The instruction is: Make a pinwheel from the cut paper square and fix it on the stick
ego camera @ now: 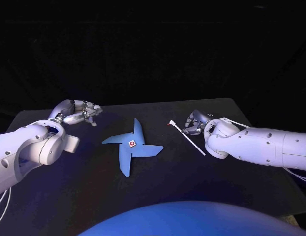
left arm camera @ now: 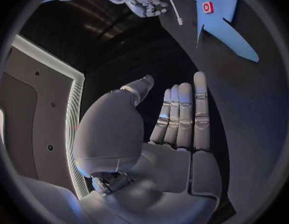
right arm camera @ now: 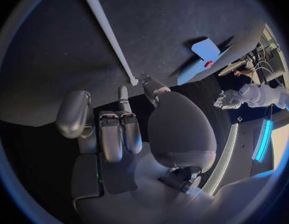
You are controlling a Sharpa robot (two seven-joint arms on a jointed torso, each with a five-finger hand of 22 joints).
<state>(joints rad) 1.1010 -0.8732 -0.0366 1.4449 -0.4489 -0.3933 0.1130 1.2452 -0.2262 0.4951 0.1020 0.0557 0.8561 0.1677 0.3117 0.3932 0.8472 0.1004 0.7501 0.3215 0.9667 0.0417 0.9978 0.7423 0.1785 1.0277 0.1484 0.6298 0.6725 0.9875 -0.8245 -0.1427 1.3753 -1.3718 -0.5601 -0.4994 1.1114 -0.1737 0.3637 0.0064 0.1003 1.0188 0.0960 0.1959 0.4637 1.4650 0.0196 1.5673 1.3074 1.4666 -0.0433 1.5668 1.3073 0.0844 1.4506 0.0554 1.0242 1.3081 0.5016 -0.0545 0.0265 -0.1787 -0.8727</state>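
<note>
**Left robot hand** (left arm camera: 160,152): holds nothing. Its fingers (left arm camera: 182,114) are stretched out straight and lie side by side, with the thumb standing apart from them and the palm bare. In the head view it sits at the far edge of the desk (ego camera: 196,187). It is raised well clear of the surface.

**Right robot hand** (right arm camera: 138,144): the fingers are bent in toward the palm with nothing between them. The thumb and one finger reach forward and down toward the desk.

**Pinwheel** (ego camera: 136,148): blue, with four pointed blades around a red-and-white hub (ego camera: 132,143). It lies flat on the desk between the two robot hands and well apart from both. It is ahead of the left robot hand's fingertips and to the inner side of the right robot hand.

**Stick** (ego camera: 188,139): white and thin, lying flat on the desk between the pinwheel and the right robot hand, clear of the pinwheel. Its knobbed end is just beside that hand's forward fingertips. Contact between fingertip and stick cannot be confirmed. The rest of the stick runs back alongside the right wrist. The left robot hand is well apart from the stick.
</note>
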